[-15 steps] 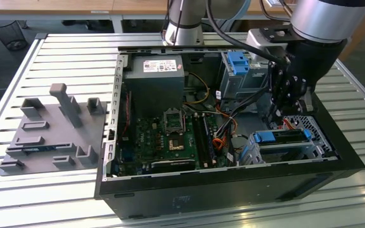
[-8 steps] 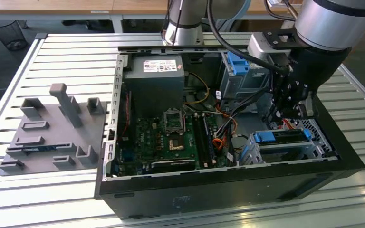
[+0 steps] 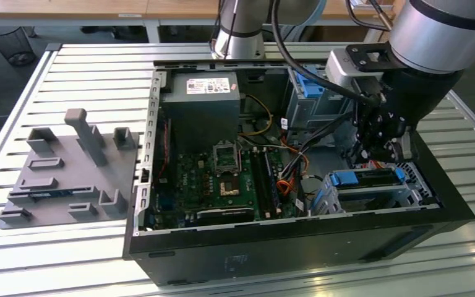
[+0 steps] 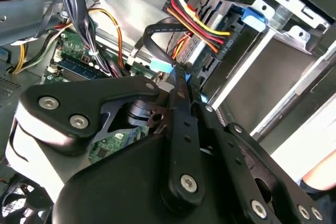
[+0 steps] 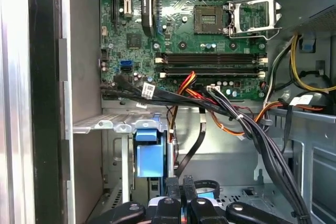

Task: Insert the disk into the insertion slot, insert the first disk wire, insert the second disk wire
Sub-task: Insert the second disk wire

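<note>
An open black computer case [image 3: 303,241] lies on its side on a slatted white metal table [image 3: 72,68], and the arm [image 3: 435,37] reaches down into its corner at the exterior view's right. Beside the case, toward the exterior view's left, a grey fixture plate [image 3: 64,179] with upright pegs rests on the table. Inside the case a green motherboard [image 3: 221,179] covers the floor, with a grey power supply box [image 3: 200,102] beyond it. In the near corner at the exterior view's right sits the insertion slot [image 3: 378,195], a low silver-grey perforated cage, and the disk [image 3: 370,177] in its bright blue carrier is already seated in it, its blue edge level with the cage top. In the second wrist view the disk's end [image 4: 231,35] carries a wire bundle [image 4: 202,24] of red, yellow and black leads plugged into it. The gripper [image 3: 382,151] hangs just above and behind the disk; in the second wrist view its black fingers [image 4: 181,103] are drawn close together around a small light-blue connector [image 4: 161,65] on the end of a black cable [image 4: 152,32], right beside the disk's end. In the first wrist view the fingertips [image 5: 173,190] point toward the blue carrier face [image 5: 148,161], with black cables [image 5: 247,124] crossing over the motherboard [image 5: 199,30] beyond.
</note>
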Controlling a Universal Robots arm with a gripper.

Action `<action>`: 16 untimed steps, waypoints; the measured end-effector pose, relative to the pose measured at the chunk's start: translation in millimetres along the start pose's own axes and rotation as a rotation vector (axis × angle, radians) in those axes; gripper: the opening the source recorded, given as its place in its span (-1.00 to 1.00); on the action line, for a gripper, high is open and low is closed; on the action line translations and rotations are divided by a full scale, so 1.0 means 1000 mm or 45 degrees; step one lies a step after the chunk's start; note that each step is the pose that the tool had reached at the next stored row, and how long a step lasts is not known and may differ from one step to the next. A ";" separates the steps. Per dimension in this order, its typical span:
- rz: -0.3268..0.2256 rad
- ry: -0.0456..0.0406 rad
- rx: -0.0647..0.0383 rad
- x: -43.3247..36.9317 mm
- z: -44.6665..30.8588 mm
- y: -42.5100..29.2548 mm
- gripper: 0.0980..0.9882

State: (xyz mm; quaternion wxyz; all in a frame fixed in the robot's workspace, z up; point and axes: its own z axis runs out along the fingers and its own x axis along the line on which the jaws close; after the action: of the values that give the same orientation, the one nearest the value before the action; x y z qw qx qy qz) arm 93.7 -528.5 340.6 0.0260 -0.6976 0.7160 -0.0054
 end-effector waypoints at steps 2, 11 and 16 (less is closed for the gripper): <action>0.000 -0.003 0.000 0.0032 0.0004 0.0000 -0.89; 0.000 -0.006 0.000 0.0105 0.0025 -0.0022 -0.89; 0.000 -0.006 0.000 0.0138 0.0032 -0.0024 -0.89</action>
State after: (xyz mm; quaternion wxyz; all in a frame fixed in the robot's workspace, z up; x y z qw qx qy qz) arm 95.9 -542.3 337.1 0.0276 -0.6975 0.7160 -0.0037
